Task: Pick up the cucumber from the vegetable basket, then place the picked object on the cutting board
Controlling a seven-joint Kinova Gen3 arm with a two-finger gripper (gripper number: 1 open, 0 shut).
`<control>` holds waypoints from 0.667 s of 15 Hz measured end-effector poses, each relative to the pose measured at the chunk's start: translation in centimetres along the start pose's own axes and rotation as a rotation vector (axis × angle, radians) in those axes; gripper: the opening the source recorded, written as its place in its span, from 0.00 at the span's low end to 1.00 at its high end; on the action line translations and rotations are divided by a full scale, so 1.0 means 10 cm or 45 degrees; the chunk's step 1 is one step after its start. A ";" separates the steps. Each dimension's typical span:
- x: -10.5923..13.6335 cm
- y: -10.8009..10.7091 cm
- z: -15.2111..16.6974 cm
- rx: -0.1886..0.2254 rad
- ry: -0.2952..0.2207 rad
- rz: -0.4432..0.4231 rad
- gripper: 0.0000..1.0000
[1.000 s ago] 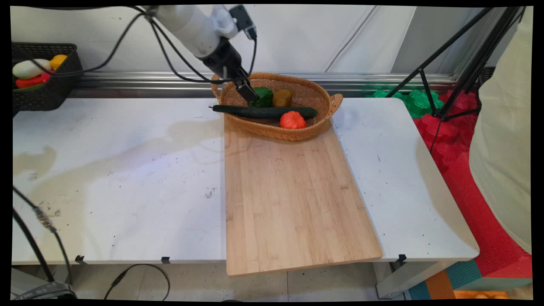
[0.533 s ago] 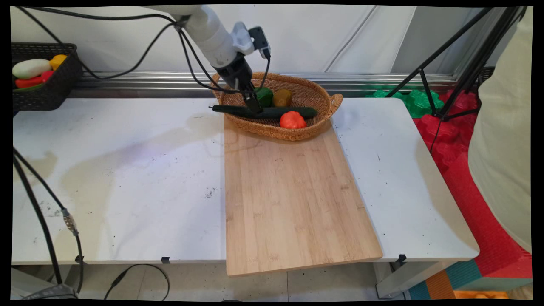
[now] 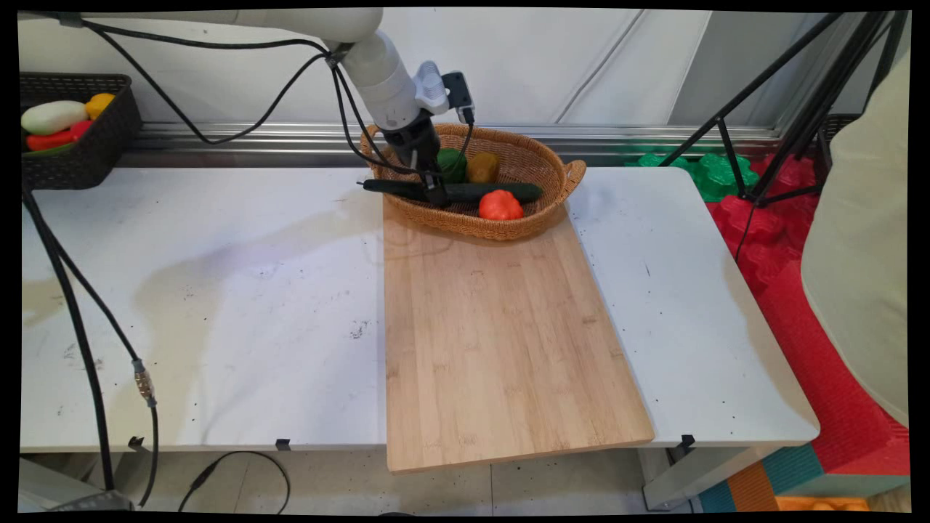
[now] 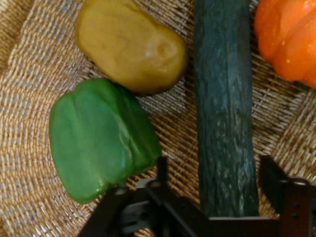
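Reaching: the gripper (image 3: 437,195) hangs down into the wicker basket (image 3: 539,218), set astride the cucumber (image 3: 494,192).
Jaws: spread apart, one finger on each side of the cucumber (image 4: 224,123) in the hand view; neither visibly presses on it, and nothing is held.
Cucumber, place: it lies lengthwise across the basket, its left tip poking over the basket's left rim above the surface (image 3: 218,290); the jaws straddle it left of its middle.
Cucumber, handling: long, dark green and rough-skinned; it looks stiff, so it would probably lift as one piece. Its skin looks matt rather than slick. Taken off-centre, the long free end would likely tip down; a hold nearer the middle looks steadier.
Wicker basket: it stands at the far end of the wooden board (image 3: 501,341), near the far edge of the surface. Besides the cucumber it holds a green pepper (image 4: 98,138), a brownish potato (image 4: 131,44) and an orange tomato (image 4: 289,37). Pepper and potato lie on the far side of the cucumber, the tomato on the near side, just beside it.
Black basket: a dark crate (image 3: 80,152) at the far left corner holds a white, an orange and a red item.
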 end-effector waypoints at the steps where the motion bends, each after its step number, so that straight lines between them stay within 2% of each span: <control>1: 0.01 0.00 0.01 0.000 -0.004 0.006 0.00; 5: 0.04 0.01 0.00 0.011 -0.015 0.032 0.00; 10: 0.06 0.10 -0.29 0.056 0.009 0.046 0.00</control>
